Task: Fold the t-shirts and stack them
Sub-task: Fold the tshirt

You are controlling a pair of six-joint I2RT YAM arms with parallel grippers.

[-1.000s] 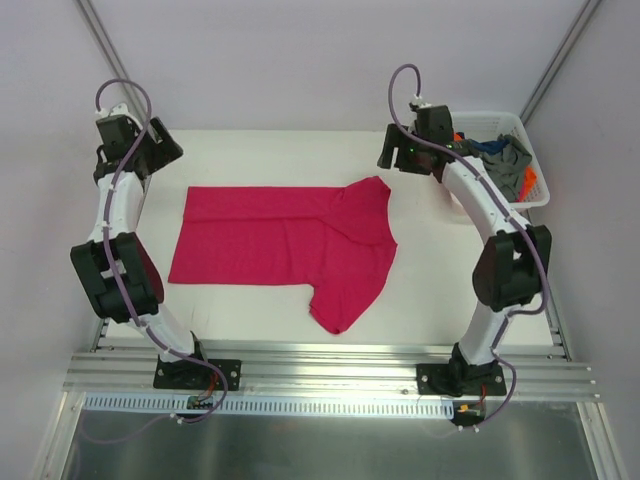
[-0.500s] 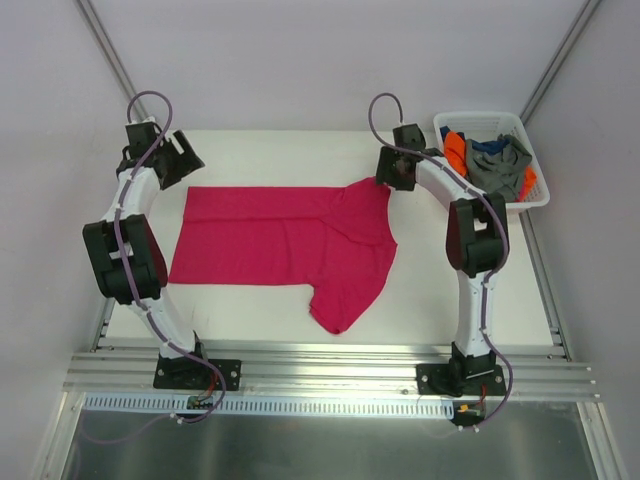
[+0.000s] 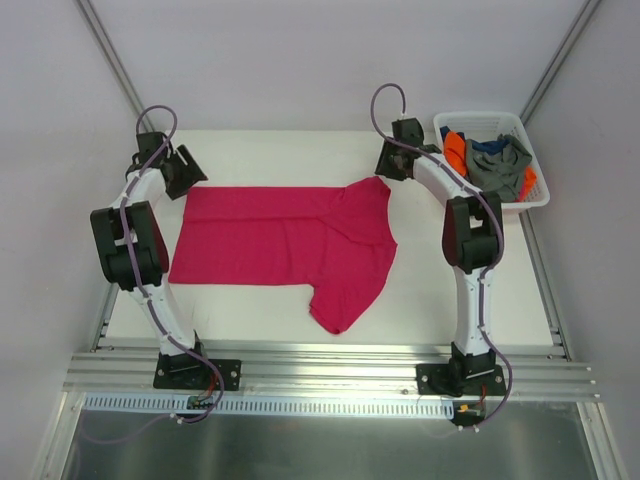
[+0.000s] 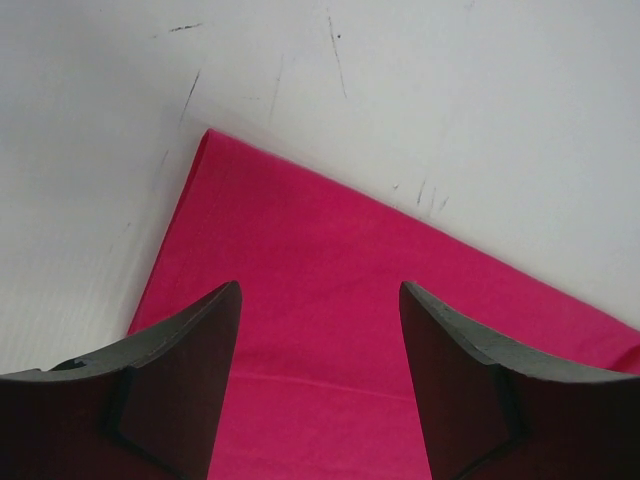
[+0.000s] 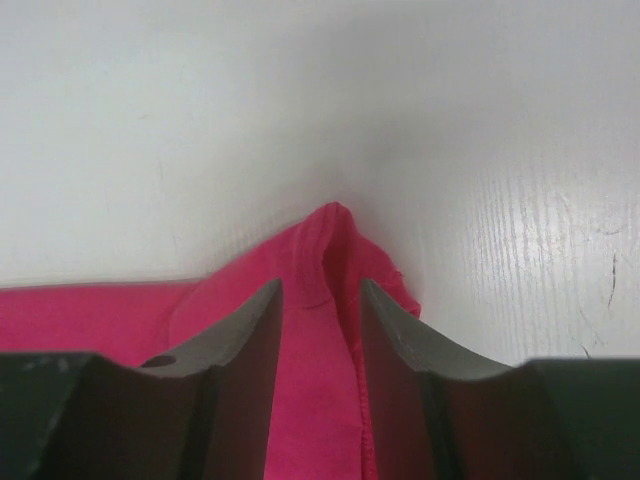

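Observation:
The pink t-shirt [image 3: 280,235] lies flat across the middle of the table, its right part folded over and one sleeve pointing to the near edge. My left gripper [image 3: 183,172] is open just above the shirt's far left corner [image 4: 300,260], with pink cloth between its spread fingers [image 4: 320,285]. My right gripper [image 3: 388,165] is at the shirt's far right corner. Its jaws [image 5: 320,283] are narrowed above a bunched ridge of pink cloth [image 5: 335,230]. The orange [image 3: 455,148], grey [image 3: 497,168] and dark blue [image 3: 488,146] t-shirts lie crumpled in the basket.
A white plastic basket [image 3: 480,116] stands at the far right corner of the table, just right of my right arm. Grey walls close in at the back and both sides. A metal rail [image 3: 320,360] runs along the near edge.
Both arms swung in and came down toward the shirt's two far corners. The right gripper now has pink cloth just below its jaws. The shirt has hardly moved.

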